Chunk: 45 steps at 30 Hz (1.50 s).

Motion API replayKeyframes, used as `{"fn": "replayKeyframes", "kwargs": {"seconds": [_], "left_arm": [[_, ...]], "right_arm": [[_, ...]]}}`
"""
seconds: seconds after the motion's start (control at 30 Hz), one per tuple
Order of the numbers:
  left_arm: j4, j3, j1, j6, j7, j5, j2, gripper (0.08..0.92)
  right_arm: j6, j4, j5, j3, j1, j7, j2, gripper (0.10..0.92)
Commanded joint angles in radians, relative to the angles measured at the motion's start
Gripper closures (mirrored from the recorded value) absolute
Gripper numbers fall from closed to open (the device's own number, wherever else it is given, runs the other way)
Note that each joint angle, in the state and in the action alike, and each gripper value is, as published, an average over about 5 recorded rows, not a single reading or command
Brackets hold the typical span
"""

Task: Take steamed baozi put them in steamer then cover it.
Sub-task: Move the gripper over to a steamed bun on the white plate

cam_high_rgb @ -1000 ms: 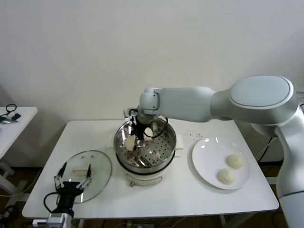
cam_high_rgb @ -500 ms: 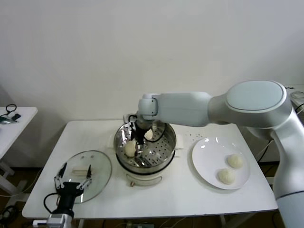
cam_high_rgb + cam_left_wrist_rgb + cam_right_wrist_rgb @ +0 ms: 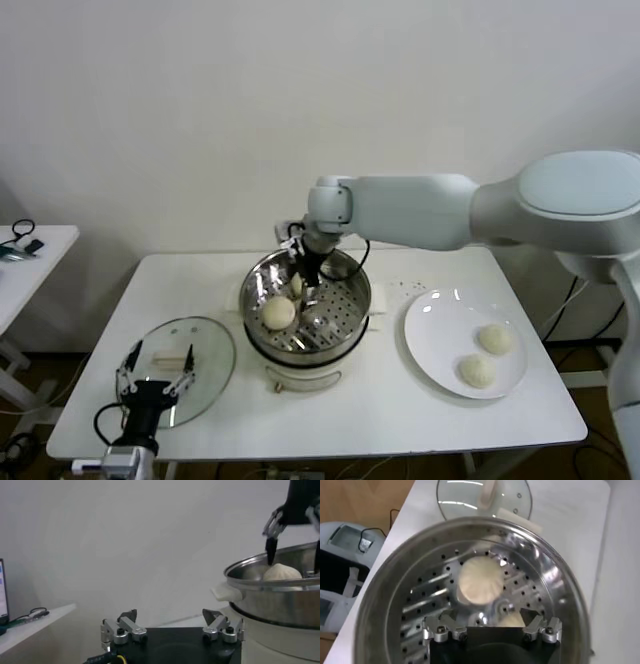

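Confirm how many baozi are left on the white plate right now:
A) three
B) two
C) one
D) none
B: two baozi sit on the white plate, while the open right gripper hangs over the steamer.

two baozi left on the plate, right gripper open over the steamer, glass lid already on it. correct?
Not the lid. In the head view the glass lid lies on the table beside the steamer, which is uncovered. The rest stands: two baozi sit on the plate, and the right gripper is open over the steamer.
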Motion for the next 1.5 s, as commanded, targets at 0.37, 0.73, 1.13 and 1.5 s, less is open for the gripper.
{"fn": "replayKeyframes", "kwargs": {"seconds": [0.37, 0.73, 1.13, 1.5], "left_arm": [[-0.013, -0.008, -0.019, 0.06, -0.002, -0.015, 0.002, 0.177], [-0.006, -0.011, -0.013, 0.072, -0.005, -0.01, -0.003, 0.177], [-0.012, -0.021, 0.01, 0.085, -0.011, 0.016, -0.013, 0.177], [0.005, -0.023, 0.003, 0.088, -0.015, 0.032, -0.018, 0.177]], "right_arm": [[0.042, 0.347, -0.336, -0.07, 0.119, -0.125, -0.676, 0.203], [0.093, 0.314, -0.626, 0.12, -0.22, -0.134, -0.882, 0.203], [0.139, 0.184, -0.744, 0.4, -0.577, -0.152, -0.873, 0.203], [0.138, 0.102, -0.739, 0.416, -0.593, -0.154, -0.767, 0.203]]}}
